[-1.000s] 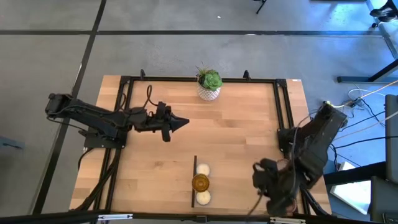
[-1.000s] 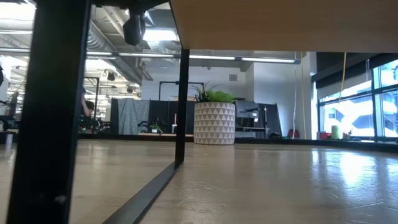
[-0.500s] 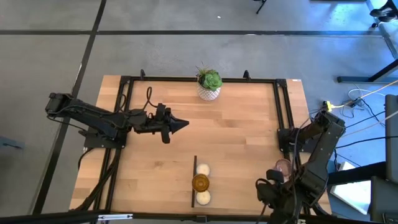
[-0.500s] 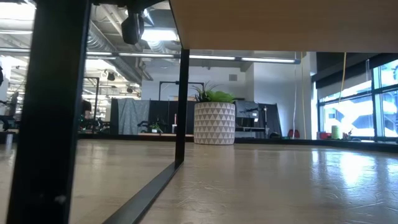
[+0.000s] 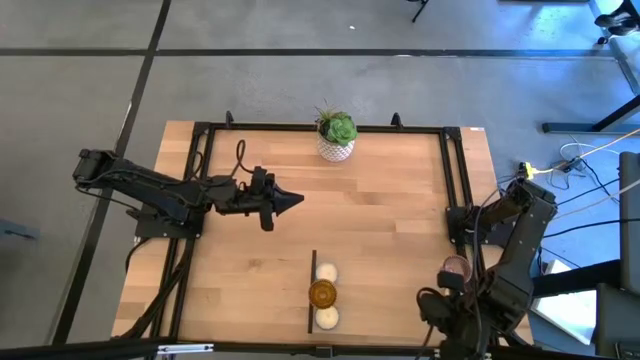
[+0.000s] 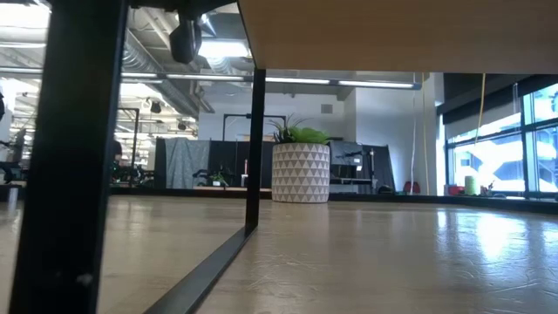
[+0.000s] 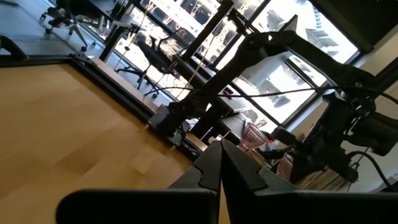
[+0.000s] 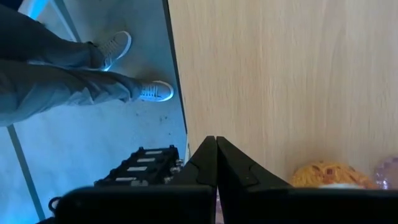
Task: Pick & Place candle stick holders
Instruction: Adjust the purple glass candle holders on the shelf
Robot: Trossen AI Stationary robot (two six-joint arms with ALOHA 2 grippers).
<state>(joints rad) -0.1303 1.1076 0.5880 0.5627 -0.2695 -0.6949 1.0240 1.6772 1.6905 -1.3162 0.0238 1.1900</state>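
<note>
Left end effector (image 5: 298,199) hangs over the surface's (image 5: 390,230) left-centre part, its two fingers pressed together to a point and holding nothing; I see them meet in the left wrist view (image 7: 221,163) too. Right end effector (image 5: 428,310) hangs well above the near right corner of the surface, by the front edge, and its fingers are likewise closed tight on nothing, as my right wrist view (image 8: 216,163) shows.

Three of the candle stick holders stand in a short row near the front middle of the surface, just beside a thin dark strip (image 5: 313,290): a cream-white holder (image 5: 327,272) farthest from the front edge, the amber glass holder (image 5: 323,294) in the middle, and another cream-white holder (image 5: 326,318) nearest the front. They touch or nearly touch one another. A mauve holder (image 5: 455,268) shows at the right edge of the surface, close to the right arm's body. In the right wrist view I catch the amber holder's rim (image 8: 329,175) and a sliver of something purplish (image 8: 388,171) at the picture's edge.

At the far middle of the surface stands a white patterned pot with a green plant (image 5: 336,137), well apart from both arms; it is upright in the low view (image 6: 301,172). Beyond the surface's edge, a person's legs and shoes (image 8: 134,68) stand on the floor.
</note>
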